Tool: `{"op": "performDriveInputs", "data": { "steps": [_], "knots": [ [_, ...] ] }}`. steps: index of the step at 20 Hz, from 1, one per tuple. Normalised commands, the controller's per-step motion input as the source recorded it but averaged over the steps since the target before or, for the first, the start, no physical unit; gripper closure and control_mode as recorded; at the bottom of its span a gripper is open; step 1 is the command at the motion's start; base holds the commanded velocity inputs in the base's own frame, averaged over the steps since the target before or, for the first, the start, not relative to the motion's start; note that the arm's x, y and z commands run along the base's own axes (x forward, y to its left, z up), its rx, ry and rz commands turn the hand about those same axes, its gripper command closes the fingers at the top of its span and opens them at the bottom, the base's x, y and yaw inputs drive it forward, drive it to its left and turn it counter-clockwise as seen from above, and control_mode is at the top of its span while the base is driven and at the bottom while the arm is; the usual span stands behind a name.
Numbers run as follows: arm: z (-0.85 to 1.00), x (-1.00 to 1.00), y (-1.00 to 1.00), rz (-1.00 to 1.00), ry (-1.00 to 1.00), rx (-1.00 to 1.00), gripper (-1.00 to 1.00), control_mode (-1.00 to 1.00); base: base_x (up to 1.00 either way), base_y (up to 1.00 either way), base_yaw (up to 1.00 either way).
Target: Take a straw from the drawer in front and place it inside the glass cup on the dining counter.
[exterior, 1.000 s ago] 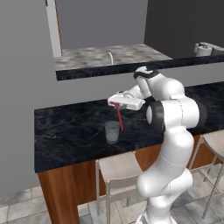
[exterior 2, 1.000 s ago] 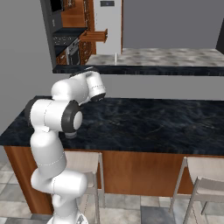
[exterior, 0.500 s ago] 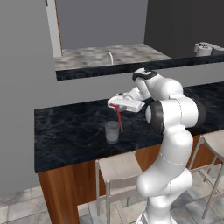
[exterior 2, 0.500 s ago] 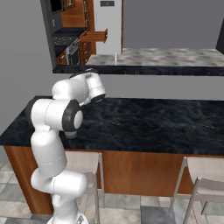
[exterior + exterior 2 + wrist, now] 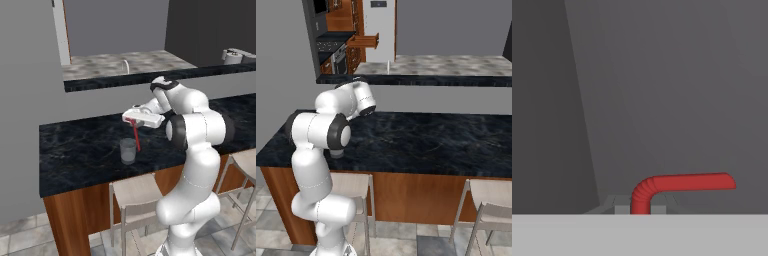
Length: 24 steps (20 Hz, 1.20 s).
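The thin red straw [image 5: 135,136] hangs nearly upright from my gripper [image 5: 131,120], which is shut on its upper part. Its lower end sits level with the upper right edge of the glass cup [image 5: 128,151]; whether it is inside the rim I cannot tell. The clear cup stands upright on the black dining counter [image 5: 80,150], near its front edge. In the hand view the straw's bent tip [image 5: 682,182] juts sideways from between the fingertips [image 5: 619,204] against a grey wall. The drawer [image 5: 363,40] stands pulled open far back in the kitchen. In the right base view my own arm hides the cup.
A raised ledge with a black stone top [image 5: 120,67] runs behind the dining counter. Light stools [image 5: 135,192] [image 5: 491,205] stand below the counter's front. A grey wall [image 5: 30,75] rises at the left.
The hand with the straw has sunk very slightly over the cup; everything else stays as it was.
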Motion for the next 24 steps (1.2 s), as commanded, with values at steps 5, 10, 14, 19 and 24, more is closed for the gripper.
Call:
{"op": "performDriveInputs", "data": {
  "steps": [5, 10, 14, 19, 24],
  "knots": [
    [0.0, 0.15, 0.01, 0.02, -0.05, 0.01, 1.0, -1.0, 0.0, 0.0, 0.0],
    [0.0, 0.16, 0.05, 0.02, -0.04, 0.02, 1.0, -1.0, 0.0, 0.0, 0.0],
    [0.0, 0.14, 0.04, 0.02, -0.02, 0.02, 1.0, -1.0, 0.0, 0.0, 0.0],
    [-0.03, 0.13, 0.02, 0.02, 0.0, 0.0, 1.0, -1.0, 0.0, 0.0, 0.0],
    [-0.06, 0.04, 0.0, 0.02, 0.0, 0.0, 1.0, -1.0, 0.0, 0.0, 0.0]
  ]
}}
